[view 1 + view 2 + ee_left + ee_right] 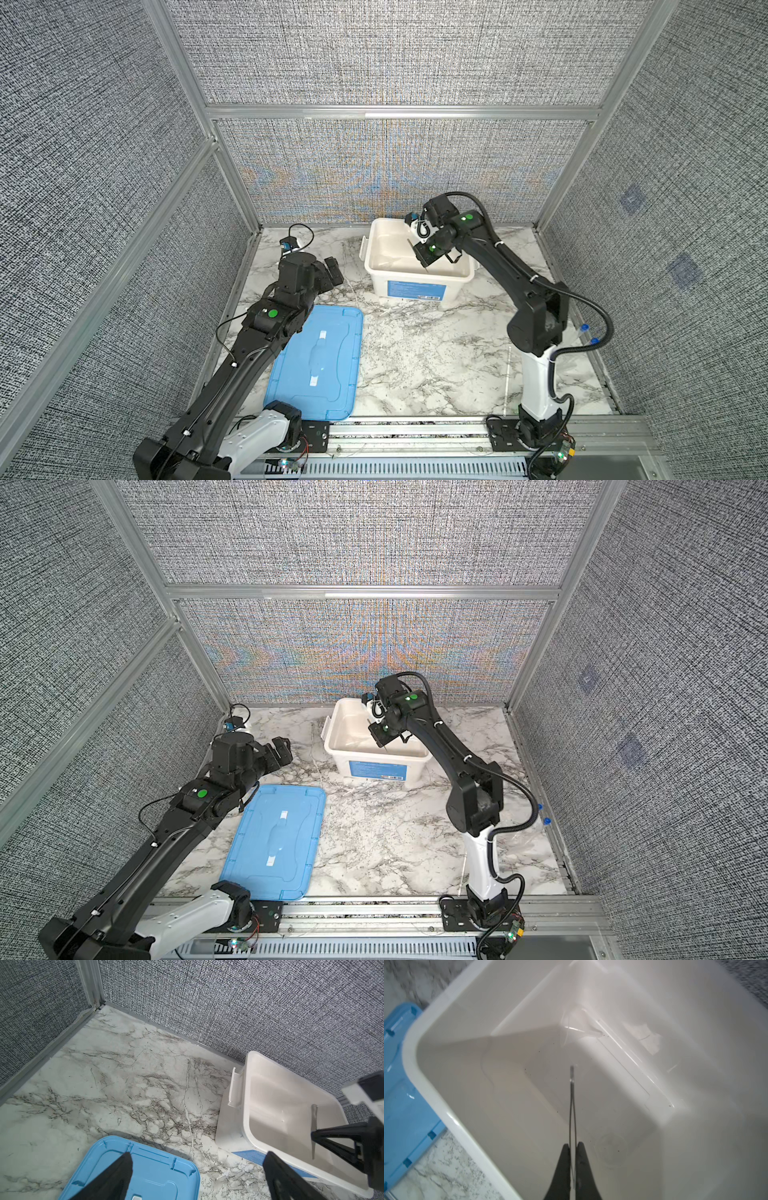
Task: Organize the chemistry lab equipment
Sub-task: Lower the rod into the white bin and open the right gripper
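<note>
In both top views the left arm (232, 374) is stretched from lower left toward centre, with the left pincer (334, 272) spread wide. The right arm (536, 303) is bent toward upper centre, and the right pincer (572, 1145) is clamped on thin tweezers (572, 1095).

A white tub (378, 286) (340, 766) stands uncovered at 12 o'clock on the marble-patterned desk (415, 365), close to the back wall, and its blue label (413, 289) faces 6 o'clock. A flat blue lid (299, 374) (257, 854) with a pale handle (318, 357) lies at 8 o'clock, close to the tub. Grey woven panels (374, 54) in an aluminium frame (399, 112) enclose the desk at 9, 12 and 3 o'clock. A metal rail (415, 432) runs along the 6 o'clock edge.
</note>
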You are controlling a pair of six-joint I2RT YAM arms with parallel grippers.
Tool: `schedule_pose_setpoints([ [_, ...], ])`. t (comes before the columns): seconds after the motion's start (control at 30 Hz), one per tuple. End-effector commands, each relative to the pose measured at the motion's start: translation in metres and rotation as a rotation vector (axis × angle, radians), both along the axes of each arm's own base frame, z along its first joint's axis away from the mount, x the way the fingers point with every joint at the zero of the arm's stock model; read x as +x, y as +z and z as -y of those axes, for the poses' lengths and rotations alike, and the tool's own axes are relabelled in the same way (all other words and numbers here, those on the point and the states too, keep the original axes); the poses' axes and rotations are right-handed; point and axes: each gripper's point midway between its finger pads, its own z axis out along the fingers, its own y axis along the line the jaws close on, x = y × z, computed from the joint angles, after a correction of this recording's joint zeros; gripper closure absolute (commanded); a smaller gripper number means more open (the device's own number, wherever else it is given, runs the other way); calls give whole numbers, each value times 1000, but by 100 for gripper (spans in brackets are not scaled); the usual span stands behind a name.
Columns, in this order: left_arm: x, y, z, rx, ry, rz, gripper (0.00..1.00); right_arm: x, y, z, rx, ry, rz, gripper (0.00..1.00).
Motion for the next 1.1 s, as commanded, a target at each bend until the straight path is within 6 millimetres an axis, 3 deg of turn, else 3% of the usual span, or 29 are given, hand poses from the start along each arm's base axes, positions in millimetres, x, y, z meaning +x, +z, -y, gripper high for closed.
schedule_pose_setpoints([
  [0.0, -4, -2, -6, 33, 9, -14, 1, -25, -17, 1, -27, 207, -115, 100],
  [0.17, -6, -6, -5, 24, 1, -12, 1, -29, -39, 4, -44, 379, -133, 100],
  [0.37, -7, -6, -5, 28, -4, -16, 1, -13, -56, 11, -64, 423, -129, 100],
  [0.7, -8, -7, -4, 18, -8, -18, 1, -8, -97, 20, -166, 513, -158, 100],
  [1.07, -12, -8, -6, 11, -2, -28, 1, -1, -120, 23, -222, 574, -155, 100],
])
